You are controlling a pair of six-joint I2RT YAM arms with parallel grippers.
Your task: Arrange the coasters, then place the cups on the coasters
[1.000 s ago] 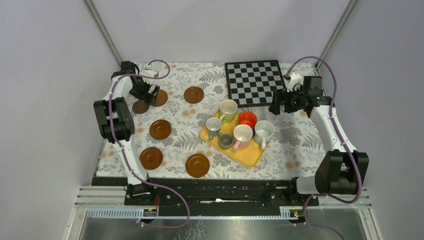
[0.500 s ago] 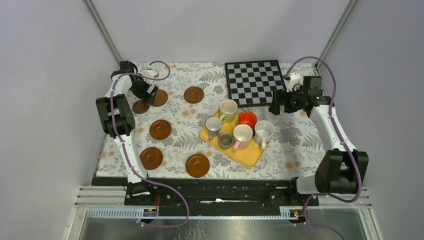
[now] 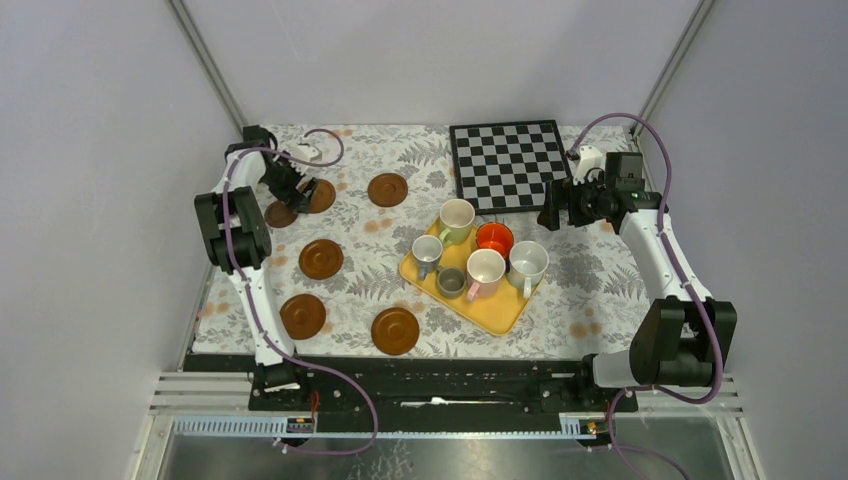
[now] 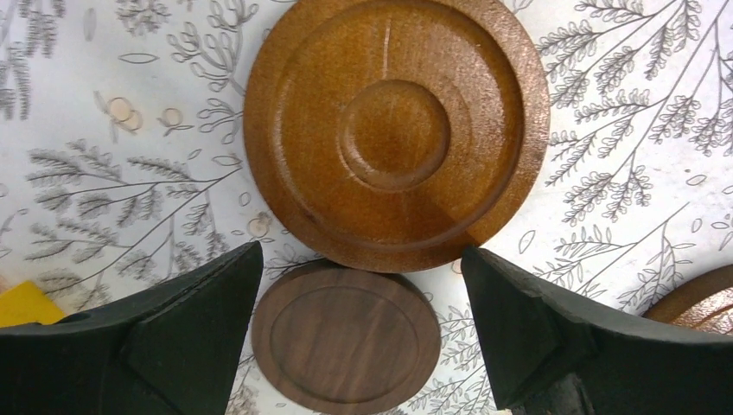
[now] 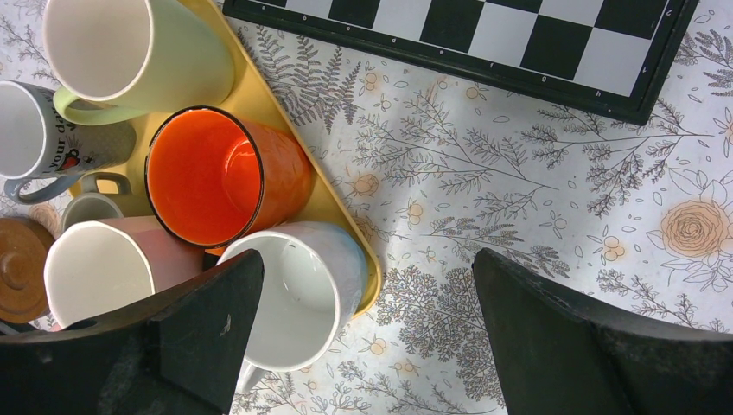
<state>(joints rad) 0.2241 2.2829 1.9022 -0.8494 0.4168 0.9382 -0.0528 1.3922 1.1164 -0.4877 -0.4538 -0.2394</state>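
This is a robotics lab test cell, not a home. The floral-printed table (image 3: 600, 290) is boxed in on three sides by plain pale grey panels (image 3: 430, 60), with bare metal posts (image 3: 205, 62) rising at its far corners. A left arm (image 3: 232, 232) and a right arm (image 3: 652, 250) are bolted to a black rail (image 3: 440, 385) along the table's near edge, trailing loose purple cables (image 3: 622, 115). The household things look like staged props: a chessboard (image 3: 508, 165) at the far right corner, a yellow tray (image 3: 497, 312) crowded with cups (image 3: 458, 218), and coasters (image 3: 321, 258) spread over the left half.
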